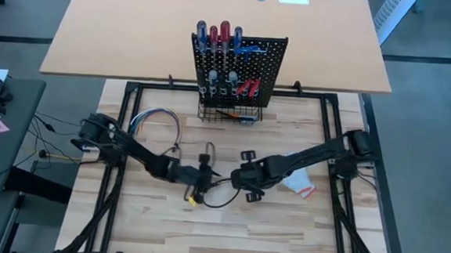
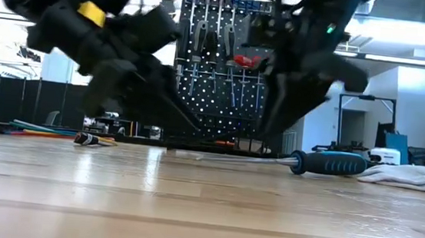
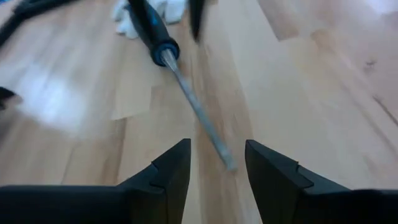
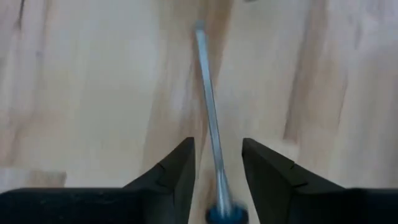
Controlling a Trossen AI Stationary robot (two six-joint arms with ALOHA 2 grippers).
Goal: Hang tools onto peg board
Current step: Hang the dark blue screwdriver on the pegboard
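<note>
A screwdriver with a black-and-blue handle (image 2: 331,162) and a long bare shaft (image 3: 198,112) lies flat on the wooden table, between my two grippers. My left gripper (image 3: 217,163) is open, and its fingers stand either side of the shaft's tip. My right gripper (image 4: 217,160) is open, and its fingers stand either side of the shaft near the handle (image 4: 221,214). In the high view the grippers meet at mid-table, left (image 1: 209,175) and right (image 1: 237,174). The black peg board (image 1: 239,64) stands at the far edge and holds red and blue screwdrivers and red pliers (image 1: 250,86).
A white glove (image 1: 300,184) lies right of the right gripper. A bundle of coloured wires (image 1: 153,122) lies at the far left. A black cable (image 1: 209,200) loops near the left gripper. The wire basket (image 1: 228,112) sits at the board's base.
</note>
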